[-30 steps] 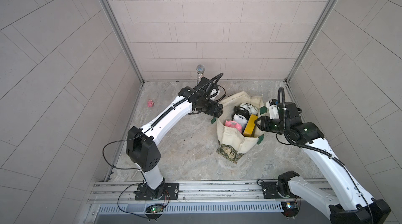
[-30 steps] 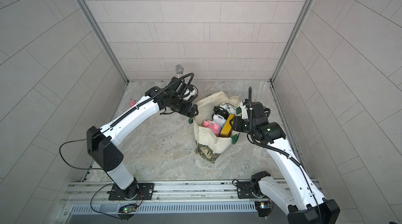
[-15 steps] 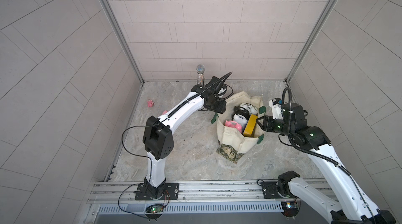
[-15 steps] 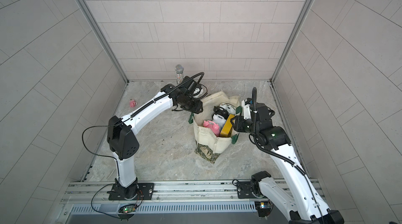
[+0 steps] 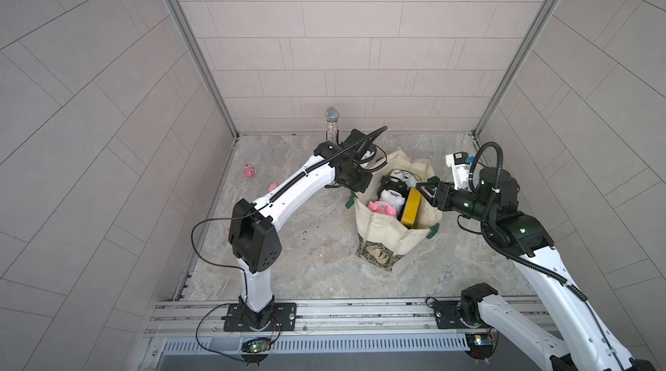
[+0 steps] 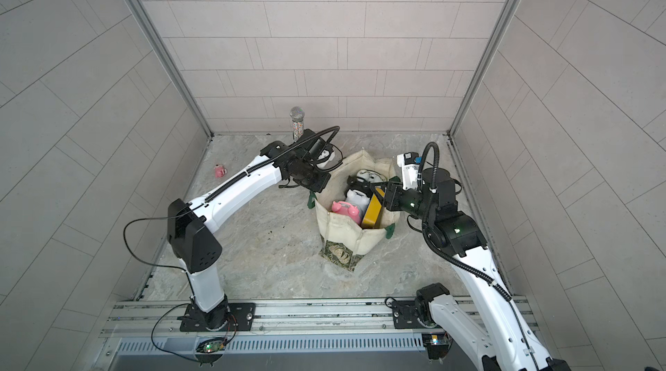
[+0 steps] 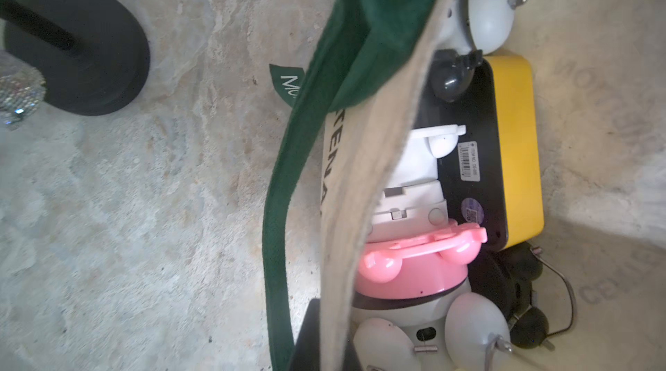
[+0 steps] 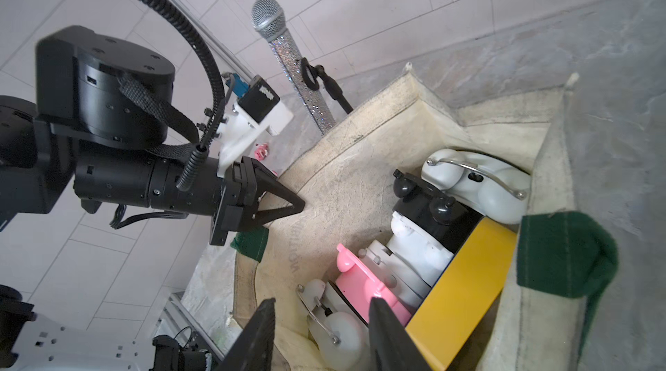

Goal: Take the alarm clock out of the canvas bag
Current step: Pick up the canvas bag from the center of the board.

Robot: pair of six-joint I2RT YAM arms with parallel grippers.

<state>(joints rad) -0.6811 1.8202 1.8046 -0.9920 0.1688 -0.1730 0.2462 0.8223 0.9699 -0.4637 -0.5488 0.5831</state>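
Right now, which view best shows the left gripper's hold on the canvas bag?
The right wrist view: the left gripper is seen side-on, shut on the rim of the canvas bag. The left wrist view shows mostly the bag and floor; in both top views the grip is tiny.

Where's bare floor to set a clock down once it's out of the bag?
Bare marble lies between the canvas bag and the front rail, and left of the bag beneath the left arm. The bag's inside is packed; the microphone crowds the back.
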